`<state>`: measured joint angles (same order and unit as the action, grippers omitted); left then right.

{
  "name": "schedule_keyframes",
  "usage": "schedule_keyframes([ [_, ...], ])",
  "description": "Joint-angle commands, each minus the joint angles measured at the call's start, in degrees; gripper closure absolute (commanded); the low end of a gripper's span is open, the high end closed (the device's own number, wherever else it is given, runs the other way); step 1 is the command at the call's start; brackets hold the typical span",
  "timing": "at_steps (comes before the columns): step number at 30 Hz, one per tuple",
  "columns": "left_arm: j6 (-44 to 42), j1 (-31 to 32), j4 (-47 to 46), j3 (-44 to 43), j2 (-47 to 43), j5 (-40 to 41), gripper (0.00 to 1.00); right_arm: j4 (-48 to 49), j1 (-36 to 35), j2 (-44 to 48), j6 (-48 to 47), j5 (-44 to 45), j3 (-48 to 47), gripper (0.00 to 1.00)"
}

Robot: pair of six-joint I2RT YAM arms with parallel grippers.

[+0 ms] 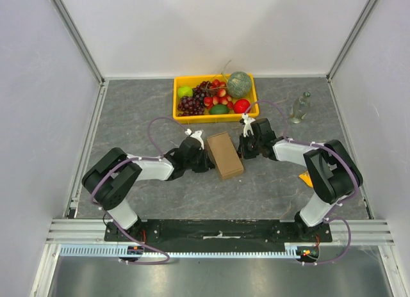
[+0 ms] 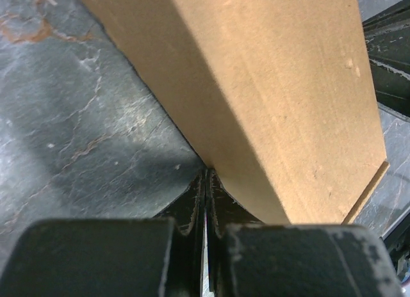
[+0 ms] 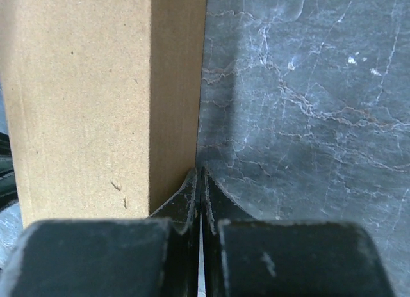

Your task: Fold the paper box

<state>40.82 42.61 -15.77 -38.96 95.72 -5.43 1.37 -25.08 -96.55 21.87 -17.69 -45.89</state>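
The paper box (image 1: 224,155) is a small, closed brown cardboard box lying on the grey table between the two arms. My left gripper (image 1: 204,157) is shut and empty, its tips against the box's left side. My right gripper (image 1: 243,147) is shut and empty, its tips against the box's right side. In the left wrist view the box (image 2: 269,86) fills the upper right, and the closed gripper (image 2: 207,176) meets its lower edge. In the right wrist view the box (image 3: 96,98) fills the left, and the closed gripper (image 3: 200,173) touches its side at the bottom corner.
A yellow crate (image 1: 177,100) full of fruit stands just behind the box. A clear glass bottle (image 1: 298,107) stands at the back right. A small orange object (image 1: 306,178) lies by the right arm's base. White walls enclose the table.
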Motion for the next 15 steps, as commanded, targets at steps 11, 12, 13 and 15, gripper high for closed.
schedule_keyframes([
  [11, -3.28, -9.3, 7.77, -5.76, 2.0, 3.23, 0.98, -6.73, 3.72, -8.03, -9.12, -2.96, -12.64, 1.0],
  [12, -3.46, -9.65, 8.12, -6.99, 2.79, 3.32, 0.98, -6.73, 3.72, -8.91, -9.21, -3.66, -13.69, 1.0],
  [13, -3.64, -9.83, 8.3, -8.05, 3.59, 3.32, 0.98, -6.73, 3.72, -9.52, -9.3, -4.62, -14.4, 1.0],
  [15, -3.81, -10.0, 8.39, -9.72, 5.26, 2.89, 0.98, -6.55, 3.72, -10.58, -9.21, -6.03, -15.63, 1.0],
])
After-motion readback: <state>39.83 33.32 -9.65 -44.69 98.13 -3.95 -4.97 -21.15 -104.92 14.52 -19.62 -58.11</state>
